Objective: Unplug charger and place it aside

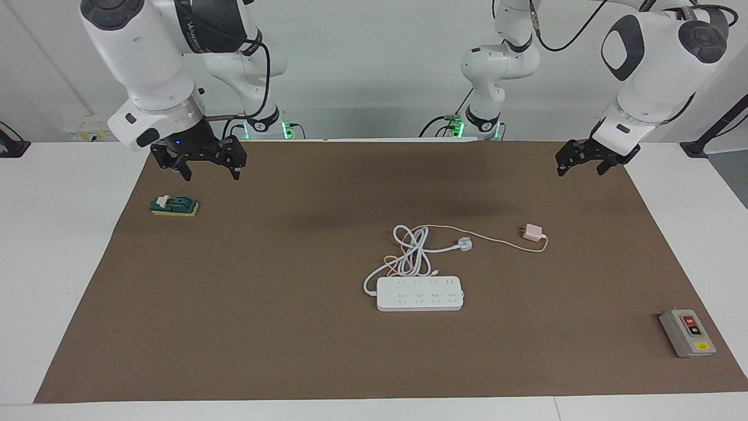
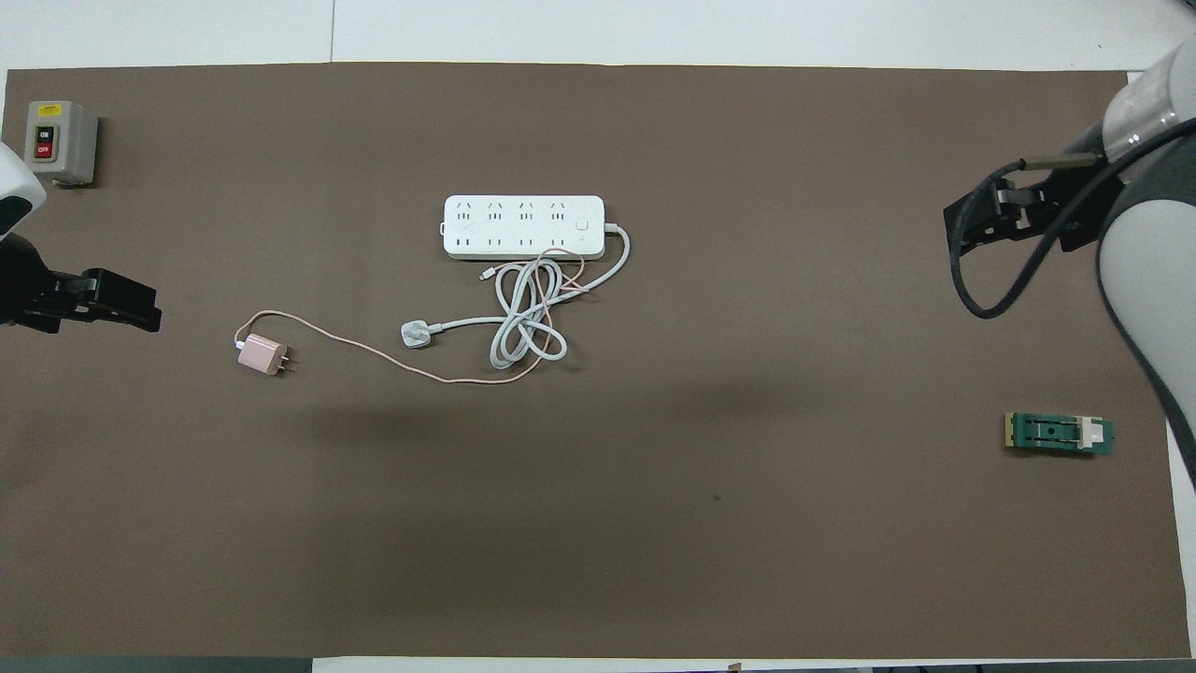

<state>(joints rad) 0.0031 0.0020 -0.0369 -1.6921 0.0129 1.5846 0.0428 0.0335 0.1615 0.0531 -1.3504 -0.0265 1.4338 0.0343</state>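
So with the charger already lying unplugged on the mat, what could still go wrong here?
1. The charger's thin pink cable runs into the white cable coil beside the power strip; moving the charger again could drag that tangle.
2. Its prongs point sideways along the mat, so it might slide if nudged.
Both the left end effector and right end effector hang open and empty.

A green switch block [image 1: 174, 205] on a yellow base, perhaps a knife switch, lies on the brown mat [image 1: 263, 351] near the spot under the right gripper [image 1: 211, 174]. The grey on-off box [image 1: 687, 332] sits well apart from the left gripper [image 1: 579, 169]. The white power strip [image 1: 419, 293], its coiled white cable [image 1: 412, 251] and white plug [image 1: 464, 244] lie between both grippers, well apart from each.
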